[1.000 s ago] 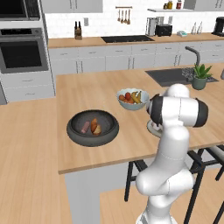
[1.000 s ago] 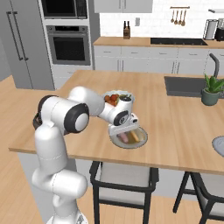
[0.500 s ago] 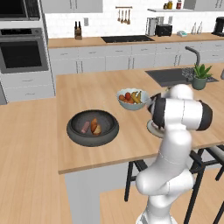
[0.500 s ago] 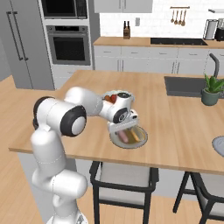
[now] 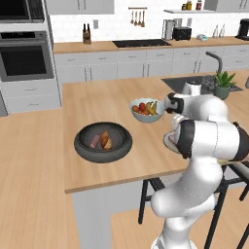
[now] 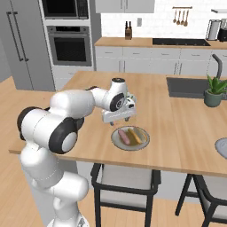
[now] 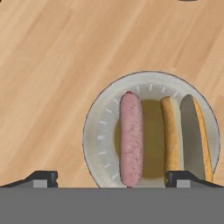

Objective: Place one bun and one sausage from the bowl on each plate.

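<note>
Where it lies plated, the sausage looks smooth, seemingly pinkish-brown

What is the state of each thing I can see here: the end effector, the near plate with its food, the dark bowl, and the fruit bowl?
End effector: open, above the near plate, holding nothing.
Near plate: on the counter, carrying one sausage and one bun lying side by side.
Dark bowl: on the counter, with one sausage and one bun inside.
Fruit bowl: upright, filled with fruit.
</note>
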